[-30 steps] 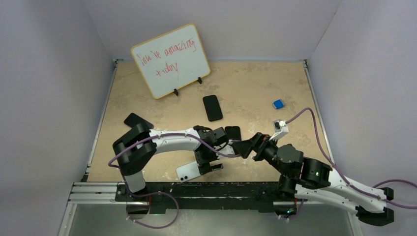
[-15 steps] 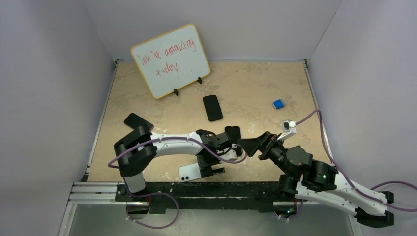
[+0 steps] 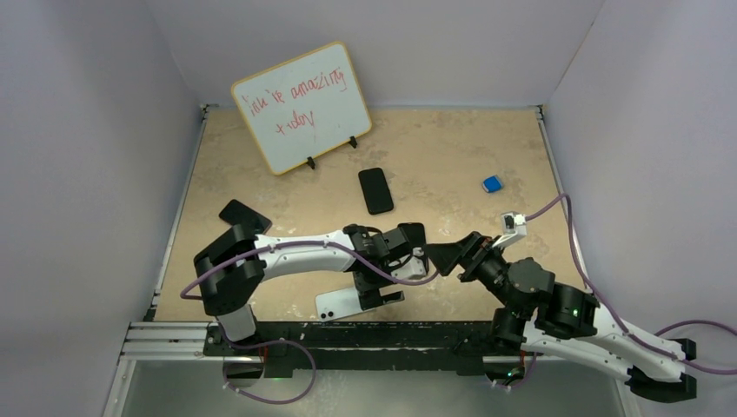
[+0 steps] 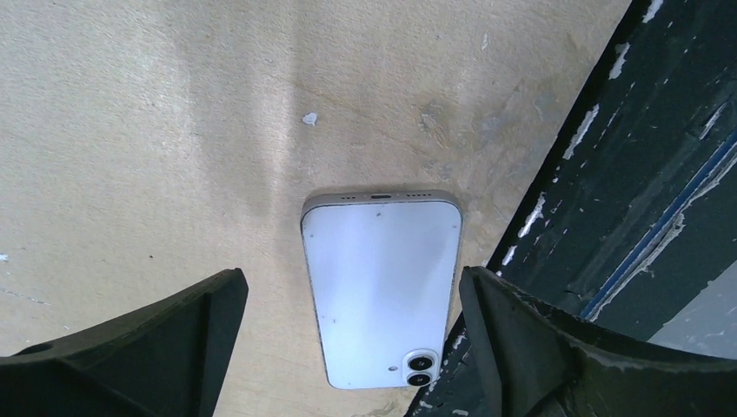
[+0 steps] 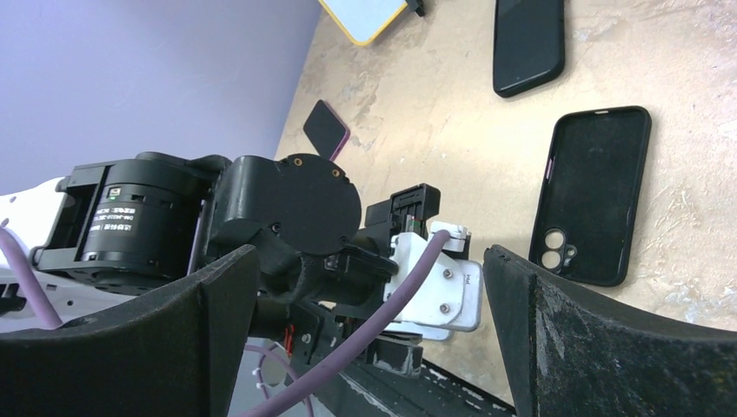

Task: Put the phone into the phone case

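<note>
Poised over phone (image 4: 381,287) with left gripper (image 4: 356,347) spread, empty. Levelled alongside with right gripper (image 5: 374,330) agape, empty. Only via right wrist: whole case (image 5: 591,195).

The phone (image 4: 380,291) lies with one corner against the front rail (image 4: 626,156); bare table (image 4: 174,130) flanks its other side. The left gripper (image 4: 348,300) spreads its fingers (image 4: 156,347) clear of the phone on both sides. The left wrist (image 5: 287,208) blocks part of the case from above; the right gripper (image 5: 372,269) is unobstructed.
</note>
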Motion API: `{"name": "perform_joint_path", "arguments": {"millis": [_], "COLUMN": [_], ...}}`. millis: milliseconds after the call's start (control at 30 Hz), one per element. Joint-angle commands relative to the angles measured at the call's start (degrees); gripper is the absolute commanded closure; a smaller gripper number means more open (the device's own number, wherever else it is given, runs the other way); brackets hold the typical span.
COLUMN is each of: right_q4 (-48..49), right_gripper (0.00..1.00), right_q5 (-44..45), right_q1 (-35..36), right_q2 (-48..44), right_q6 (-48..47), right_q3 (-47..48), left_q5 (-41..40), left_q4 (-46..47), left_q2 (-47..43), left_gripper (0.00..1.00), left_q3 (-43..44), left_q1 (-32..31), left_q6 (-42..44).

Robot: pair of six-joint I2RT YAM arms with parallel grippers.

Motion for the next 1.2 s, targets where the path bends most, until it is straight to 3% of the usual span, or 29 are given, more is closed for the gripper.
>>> {"name": "perform_joint_path", "arguments": {"millis": [0, 633, 933, 1167], "right_q4": [-0.21, 0.03, 0.29, 0.33], "right_gripper": [0.01, 0.01, 0.01, 0.02], "right_q5": [1.67, 2.20, 1.23, -0.62], "right_q1": [0.30, 0.24, 0.30, 0.30], "right_q2": [-1.94, -1.13, -1.35, -2.43], "right_q6": [0.36, 0.13, 0.89, 2.12], "right_q3": [3.32, 4.06, 3.01, 1.04], "left_q5": [1.45, -4.76, -3.42, -0.08], "left_q4": [-0.86, 2.83, 5.73, 6.82], "left_q2": [0.45, 4.75, 2.64, 2.04], "left_gripper": [0.02, 0.01, 0.10, 0.23], "left_q3": [-0.48, -4.54, -5.43, -2.56], "left_q1": [-0.84, -1.68, -0.76, 5.09], "left_q6": [0.07, 2.15, 1.81, 2.15]}}
